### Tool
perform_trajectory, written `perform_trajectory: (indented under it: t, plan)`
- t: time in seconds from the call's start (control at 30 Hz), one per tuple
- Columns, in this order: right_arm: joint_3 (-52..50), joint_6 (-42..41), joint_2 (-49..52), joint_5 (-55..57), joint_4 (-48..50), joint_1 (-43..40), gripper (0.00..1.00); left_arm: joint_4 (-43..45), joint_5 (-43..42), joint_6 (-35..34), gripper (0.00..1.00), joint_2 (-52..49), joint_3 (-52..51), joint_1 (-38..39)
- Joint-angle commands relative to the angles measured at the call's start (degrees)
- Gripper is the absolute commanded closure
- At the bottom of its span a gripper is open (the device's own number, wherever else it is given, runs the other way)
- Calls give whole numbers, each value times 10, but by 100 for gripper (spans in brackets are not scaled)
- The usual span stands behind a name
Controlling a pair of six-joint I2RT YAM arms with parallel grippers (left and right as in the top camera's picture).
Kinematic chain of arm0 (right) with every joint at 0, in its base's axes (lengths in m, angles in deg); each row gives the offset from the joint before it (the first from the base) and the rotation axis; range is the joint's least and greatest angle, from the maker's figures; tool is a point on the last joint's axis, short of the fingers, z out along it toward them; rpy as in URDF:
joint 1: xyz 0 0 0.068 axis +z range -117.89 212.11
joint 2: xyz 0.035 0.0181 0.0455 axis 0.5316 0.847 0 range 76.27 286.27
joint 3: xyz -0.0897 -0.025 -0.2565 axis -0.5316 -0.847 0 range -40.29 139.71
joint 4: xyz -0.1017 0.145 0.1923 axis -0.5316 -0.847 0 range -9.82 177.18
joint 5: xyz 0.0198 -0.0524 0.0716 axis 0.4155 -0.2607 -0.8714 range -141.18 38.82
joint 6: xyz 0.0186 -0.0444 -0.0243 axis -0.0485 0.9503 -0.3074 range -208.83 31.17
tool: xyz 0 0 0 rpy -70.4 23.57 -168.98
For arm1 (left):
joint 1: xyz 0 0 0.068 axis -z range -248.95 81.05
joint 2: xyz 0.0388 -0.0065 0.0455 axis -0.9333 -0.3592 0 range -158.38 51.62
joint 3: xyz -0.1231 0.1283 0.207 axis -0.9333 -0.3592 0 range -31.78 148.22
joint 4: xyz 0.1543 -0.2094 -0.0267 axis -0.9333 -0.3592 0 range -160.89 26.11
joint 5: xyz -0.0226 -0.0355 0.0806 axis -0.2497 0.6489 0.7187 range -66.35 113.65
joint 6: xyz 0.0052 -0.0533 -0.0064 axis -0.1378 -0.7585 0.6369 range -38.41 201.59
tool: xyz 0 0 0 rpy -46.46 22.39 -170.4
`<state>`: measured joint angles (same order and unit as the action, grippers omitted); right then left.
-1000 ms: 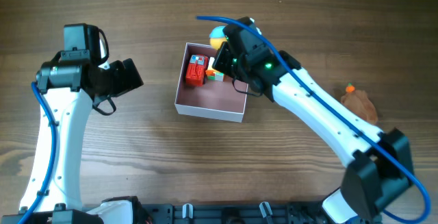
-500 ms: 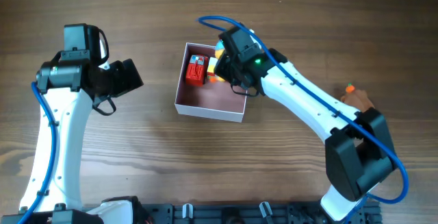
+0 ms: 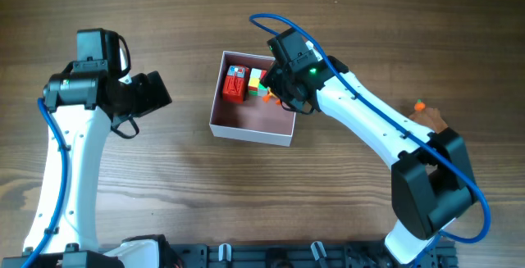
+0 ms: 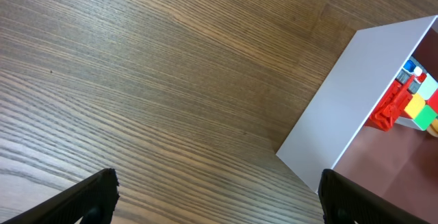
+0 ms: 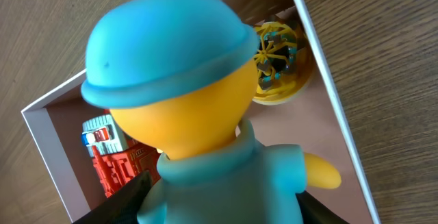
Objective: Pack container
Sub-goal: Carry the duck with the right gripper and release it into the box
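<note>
The container [image 3: 250,134], a shallow white box with a pink floor, sits mid-table and also shows in the left wrist view [image 4: 356,107]. My right gripper [image 3: 276,86] hangs over its back right corner. In the right wrist view a toy figure [image 5: 178,94] with a blue cap, yellow head and blue body fills the gap between my gripper's [image 5: 219,207] parted fingers, above the box rim [image 5: 328,94]. From overhead the arm hides most of the figure. My left gripper [image 3: 156,90] stands open over bare wood left of the box [image 4: 219,200].
Inside the box lie a red blocky toy [image 3: 236,84], a multicoloured cube [image 3: 257,80] and a yellow cage ball [image 5: 277,63]. A brown object [image 3: 433,122] with a small orange piece [image 3: 419,105] lies on the table at the far right.
My right gripper has carried the figure from the box's back edge to above its inside, and its jaws have parted. The left arm has not moved.
</note>
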<state>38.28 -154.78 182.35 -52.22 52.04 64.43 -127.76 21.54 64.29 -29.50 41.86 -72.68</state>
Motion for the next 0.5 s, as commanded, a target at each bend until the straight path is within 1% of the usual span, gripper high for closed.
perform_trajectory:
  t: [0.0, 0.33, 0.47]
  plan:
    - [6, 0, 7, 10, 2, 1, 44, 0, -11, -1, 5, -3, -4, -2]
    - [6, 0, 7, 1, -5, 1, 44, 0, -11, -1, 5, -3, -4, -2]
    - [6, -1, 7, -4, -19, 1, 32, 0, -11, -1, 5, -3, -4, -2]
